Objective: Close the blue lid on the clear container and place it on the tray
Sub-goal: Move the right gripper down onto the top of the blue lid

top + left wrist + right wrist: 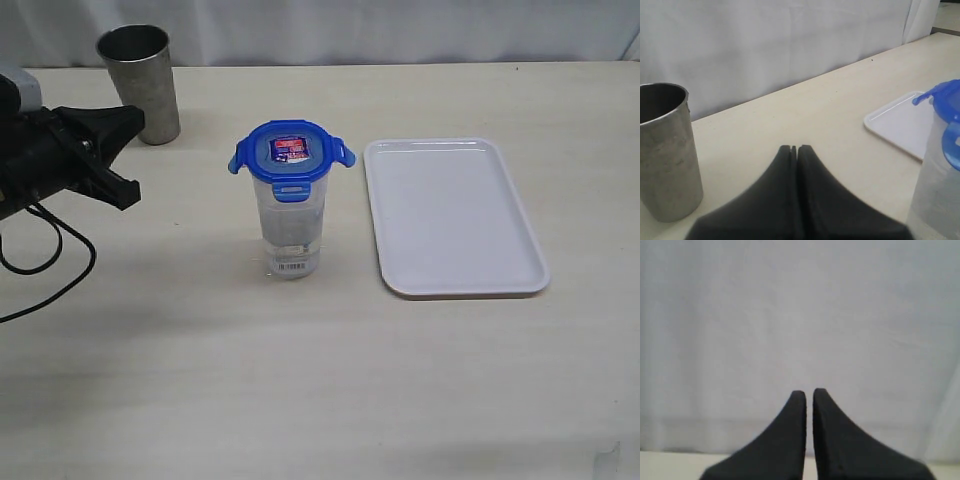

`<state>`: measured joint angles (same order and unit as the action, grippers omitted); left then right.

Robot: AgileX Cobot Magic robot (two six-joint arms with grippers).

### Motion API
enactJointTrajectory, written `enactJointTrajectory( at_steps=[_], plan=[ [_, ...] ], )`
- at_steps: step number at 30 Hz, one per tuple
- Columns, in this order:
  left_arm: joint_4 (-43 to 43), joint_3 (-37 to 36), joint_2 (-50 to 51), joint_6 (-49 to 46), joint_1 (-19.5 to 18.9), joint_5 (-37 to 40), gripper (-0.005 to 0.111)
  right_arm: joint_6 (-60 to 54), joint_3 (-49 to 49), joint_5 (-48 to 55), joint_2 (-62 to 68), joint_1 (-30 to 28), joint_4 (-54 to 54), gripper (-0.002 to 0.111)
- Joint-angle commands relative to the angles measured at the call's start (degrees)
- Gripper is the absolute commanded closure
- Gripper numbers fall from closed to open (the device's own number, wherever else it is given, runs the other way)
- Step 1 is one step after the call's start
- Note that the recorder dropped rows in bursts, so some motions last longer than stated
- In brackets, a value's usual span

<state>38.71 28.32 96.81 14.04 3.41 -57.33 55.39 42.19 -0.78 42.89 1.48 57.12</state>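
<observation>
The clear container [290,225] stands upright mid-table, its white barcode sticker near the base. The blue lid [291,152] rests on top of it, sticker face up. The two side flaps stick outward and the front flap hangs down. The white tray [452,216] lies flat just right of the container and holds nothing. My left gripper [128,122] is shut on nothing, well left of the container and near the table's left edge. In the left wrist view its fingertips [790,148] touch, with the container [936,185] off to one side. My right gripper [809,391] is shut but for a thin slit and faces a white backdrop.
A grey metal cup [140,82] stands at the back left, close behind the left gripper, and shows again as the metal cup [667,150] in the left wrist view. A black cable [50,262] loops on the table at the left edge.
</observation>
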Motion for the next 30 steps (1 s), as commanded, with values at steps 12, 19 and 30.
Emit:
enactJointTrajectory(
  at_steps=[12, 19, 30],
  plan=[
    [0.51, -0.27, 0.02, 0.4, 0.01, -1.04, 0.107, -79.2, 40.12, 62.25, 40.64, 0.35, -80.87, 0.103],
    [1.33, -0.27, 0.02, 0.4, 0.01, -1.04, 0.107, -83.37, 40.44, 58.83, 41.32, 15.24, -84.49, 0.103],
    [2.67, -0.27, 0.02, 0.98, 0.01, -1.16, 0.107, -75.14, 42.18, 50.21, 53.93, 32.04, -68.3, 0.103]
  ],
)
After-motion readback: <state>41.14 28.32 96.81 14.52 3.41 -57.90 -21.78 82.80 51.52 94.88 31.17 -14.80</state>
